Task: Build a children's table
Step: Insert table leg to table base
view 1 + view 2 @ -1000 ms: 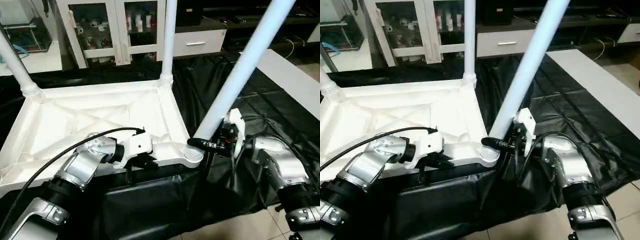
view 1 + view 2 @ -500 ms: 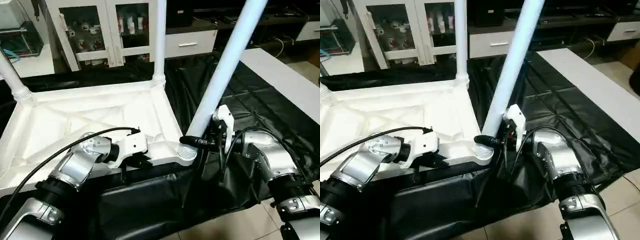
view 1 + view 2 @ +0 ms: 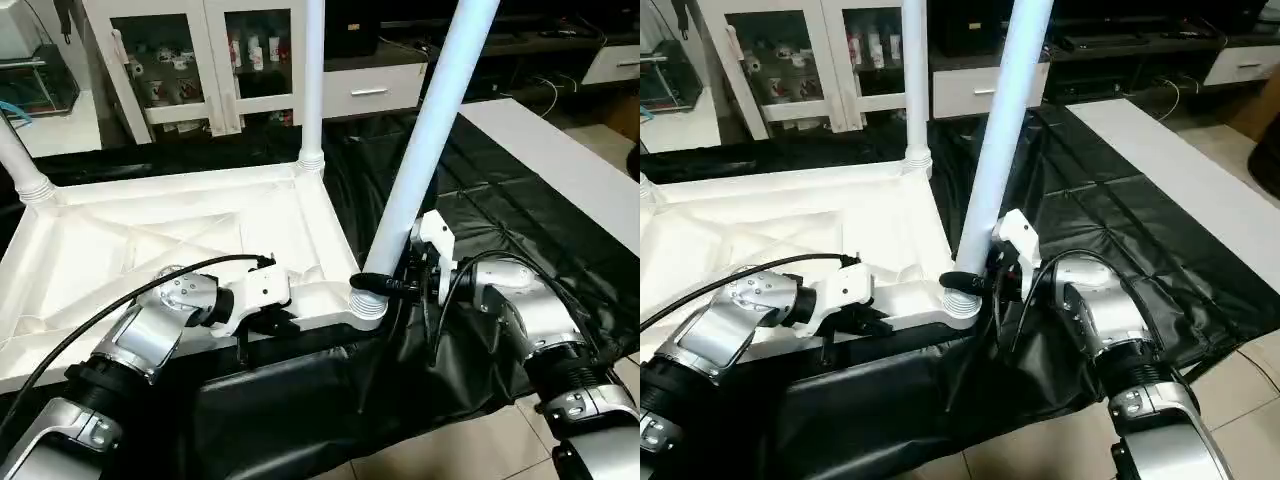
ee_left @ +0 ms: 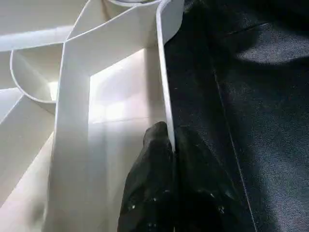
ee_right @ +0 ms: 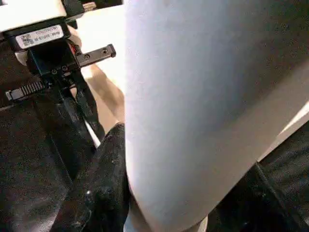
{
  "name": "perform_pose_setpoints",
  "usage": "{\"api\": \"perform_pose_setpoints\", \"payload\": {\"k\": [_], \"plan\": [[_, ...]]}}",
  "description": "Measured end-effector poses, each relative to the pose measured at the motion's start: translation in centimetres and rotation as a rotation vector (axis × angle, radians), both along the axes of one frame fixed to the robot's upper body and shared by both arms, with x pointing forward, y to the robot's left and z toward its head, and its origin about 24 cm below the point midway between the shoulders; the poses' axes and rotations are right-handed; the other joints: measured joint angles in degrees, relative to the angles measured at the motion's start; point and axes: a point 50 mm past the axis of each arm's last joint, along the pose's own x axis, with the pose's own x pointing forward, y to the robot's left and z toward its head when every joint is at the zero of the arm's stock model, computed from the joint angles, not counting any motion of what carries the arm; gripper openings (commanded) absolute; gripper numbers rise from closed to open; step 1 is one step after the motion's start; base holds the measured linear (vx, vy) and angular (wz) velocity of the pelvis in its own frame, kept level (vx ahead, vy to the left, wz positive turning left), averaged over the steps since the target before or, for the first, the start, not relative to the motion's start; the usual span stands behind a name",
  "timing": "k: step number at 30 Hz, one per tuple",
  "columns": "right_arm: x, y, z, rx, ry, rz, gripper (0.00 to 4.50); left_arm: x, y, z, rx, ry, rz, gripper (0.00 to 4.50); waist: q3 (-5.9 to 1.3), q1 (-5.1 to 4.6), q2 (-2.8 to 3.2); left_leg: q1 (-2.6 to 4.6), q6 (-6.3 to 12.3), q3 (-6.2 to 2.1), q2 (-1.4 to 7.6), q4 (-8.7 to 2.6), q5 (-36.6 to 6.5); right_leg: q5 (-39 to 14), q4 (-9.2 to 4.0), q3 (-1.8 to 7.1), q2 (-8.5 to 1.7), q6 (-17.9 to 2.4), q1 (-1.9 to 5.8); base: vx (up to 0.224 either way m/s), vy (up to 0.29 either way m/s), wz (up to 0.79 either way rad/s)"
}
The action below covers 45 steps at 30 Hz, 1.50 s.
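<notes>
The children's table tabletop is laid upside down, ribbed underside up, on the black-covered worktop, with its near right corner at the worktop's near edge. The tabletop's thin near rim is pinched by the left claw, whose black fingers are clenched on either side of that wall. A white leg is seated in the near right corner socket, leaning away to the right, and is grasped just above the socket by the right claw. Another leg stands upright in the far right socket, and a third rises from the far left corner
</notes>
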Motion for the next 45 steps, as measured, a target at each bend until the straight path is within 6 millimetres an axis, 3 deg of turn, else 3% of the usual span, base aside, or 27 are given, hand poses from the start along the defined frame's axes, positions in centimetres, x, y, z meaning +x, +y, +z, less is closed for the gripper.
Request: {"api": "perform_pose_setpoints", "payload": {"k": [10, 18, 23, 26, 30, 34, 45], "plan": [[0.0, 0.9, -0.7, 0.005, -0.025, -0.025, 1.86, -0.1, 0.5, -0.2, 0.023, 0.004, 0.019, 0.0, -0.5, -0.57, -0.72, 0.4, -0.04, 0.02, 0.0, -0.42, 0.0, 0.0, 0.0, -0.02, 0.02, 0.0, 0.04, 0.0, 0.0, 0.0], [0.6, 0.8, -1.0, 0.126, 0.06, -0.135, 1.86, 0.2, 0.9, 0.0, 0.022, -0.017, 0.056, 0.0, -0.25, -0.73, -1.04, 0.41, -0.39, 0.06, 0.06, -0.58, 0.2, 0.0, -0.02, -0.05, 0.01, 0.1, -0.03, 0.0, 0.0, 0.0], [0.8, -0.2, -0.6, 0.208, 0.113, -0.188, 1.86, 0.4, 0.2, 0.5, 0.004, -0.039, 0.043, 0.0, 0.02, -0.49, -1.34, -0.05, -0.4, 0.09, 0.09, -0.38, 0.3, 0.1, -0.02, -0.06, 0.01, 0.0, -0.31, 0.0, 0.0, 0.0], [1.0, -1.5, -0.5, 0.339, 0.195, -0.29, 1.86, 0.4, -0.3, 0.7, -0.012, -0.05, 0.03, 0.0, 0.03, -0.01, -1.31, -0.92, -0.12, 0.16, 0.15, 0.03, 0.3, 0.1, 0.07, -0.08, 0.0, 0.0, -1.05, 0.0, 0.0, 0.0], [1.1, -1.9, -0.4, 0.367, 0.206, -0.313, 1.86, 0.5, -0.6, 0.9, -0.019, -0.063, 0.026, 0.0, 0.03, 0.57, -1.3, -1.6, 0.44, 0.21, 0.3, 0.52, 0.2, 0.2, 0.29, -0.19, 0.0, 0.2, -1.54, 0.0, 0.0, 0.0], [0.8, -2.0, -0.7, 0.362, 0.205, -0.32, 1.86, 0.5, -0.6, 0.9, -0.017, -0.066, 0.029, 0.0, 0.03, 0.97, -1.3, -1.7, 0.41, 0.22, 0.37, 0.76, 0.2, 0.2, 0.59, -0.18, -0.01, 0.2, -1.69, 0.0, 0.0, 0.0], [0.2, -1.6, -0.3, 0.279, 0.158, -0.278, 1.85, 0.4, -0.7, 0.9, -0.015, -0.061, 0.021, 0.0, 0.07, 0.95, -1.25, -1.65, -0.08, 0.21, 0.38, 0.93, 0.2, 0.2, 0.85, -0.11, -0.01, 0.3, -1.69, 0.0, 0.0, 0.0]]}}
